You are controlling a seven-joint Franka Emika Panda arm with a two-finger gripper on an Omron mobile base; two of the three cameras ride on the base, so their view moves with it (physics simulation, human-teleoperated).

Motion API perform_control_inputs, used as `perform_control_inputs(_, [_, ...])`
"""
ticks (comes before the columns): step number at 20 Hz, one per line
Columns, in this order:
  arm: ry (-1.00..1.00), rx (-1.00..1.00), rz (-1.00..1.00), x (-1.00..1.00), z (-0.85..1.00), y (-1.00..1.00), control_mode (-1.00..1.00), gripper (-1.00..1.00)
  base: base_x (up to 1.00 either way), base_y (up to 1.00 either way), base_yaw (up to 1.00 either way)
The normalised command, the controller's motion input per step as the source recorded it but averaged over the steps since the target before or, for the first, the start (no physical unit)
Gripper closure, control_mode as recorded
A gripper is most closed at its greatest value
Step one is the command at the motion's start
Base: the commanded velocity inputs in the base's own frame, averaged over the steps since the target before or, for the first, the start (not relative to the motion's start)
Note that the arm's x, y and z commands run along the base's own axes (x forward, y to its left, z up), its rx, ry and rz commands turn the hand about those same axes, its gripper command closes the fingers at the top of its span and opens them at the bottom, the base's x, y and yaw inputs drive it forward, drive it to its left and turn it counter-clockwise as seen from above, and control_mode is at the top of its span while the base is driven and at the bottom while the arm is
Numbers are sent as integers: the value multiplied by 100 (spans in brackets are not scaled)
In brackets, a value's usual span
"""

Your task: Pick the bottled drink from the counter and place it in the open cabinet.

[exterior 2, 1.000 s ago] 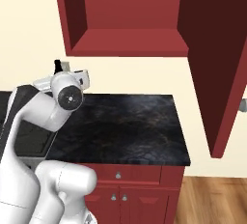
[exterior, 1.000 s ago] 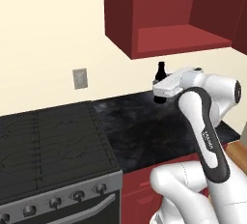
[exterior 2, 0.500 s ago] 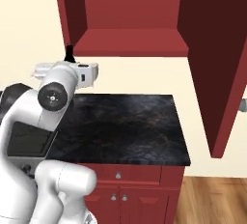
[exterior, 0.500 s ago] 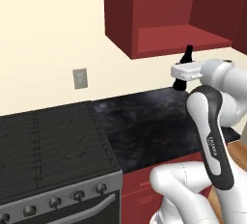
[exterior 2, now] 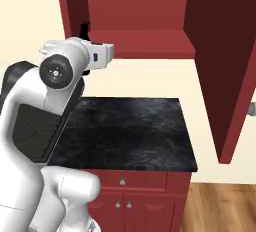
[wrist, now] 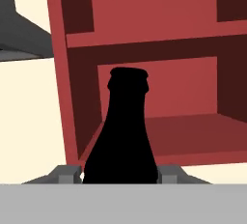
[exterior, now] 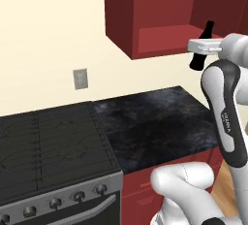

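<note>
Claw (wrist: 120, 175) around bottled drink (wrist: 121, 131)

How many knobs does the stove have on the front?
5 show on the stove in the left base view: knobs in a row along its front panel, from the left edge rightward. More may be cut off at the left.

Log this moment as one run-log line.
phase: carry | gripper: shut on bottled drink | bottle: upright, raised off counter | location: in front of open cabinet, not yet inside

no readable text, bottled drink (wrist: 123, 136) a plain black shape, label not legible
</note>
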Motion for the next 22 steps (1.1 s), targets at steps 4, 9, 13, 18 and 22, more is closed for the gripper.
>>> perform_control_inputs(4, [0, -3, 0, 0, 4, -19, -100, 100, 0, 0, 0])
perform_control_inputs(9, [-6, -13, 2, 0, 0, 0, -100, 100, 0, 0, 0])
perform_control_inputs(13, [-15, -21, 1, 0, 0, 5, -100, 100, 0, 0, 0])
perform_control_inputs(18, [-4, -9, 0, 0, 0, 2, -100, 100, 0, 0, 0])
perform_control_inputs(22, [2, 0, 0, 17, 2, 0, -100, 100, 0, 0, 0])
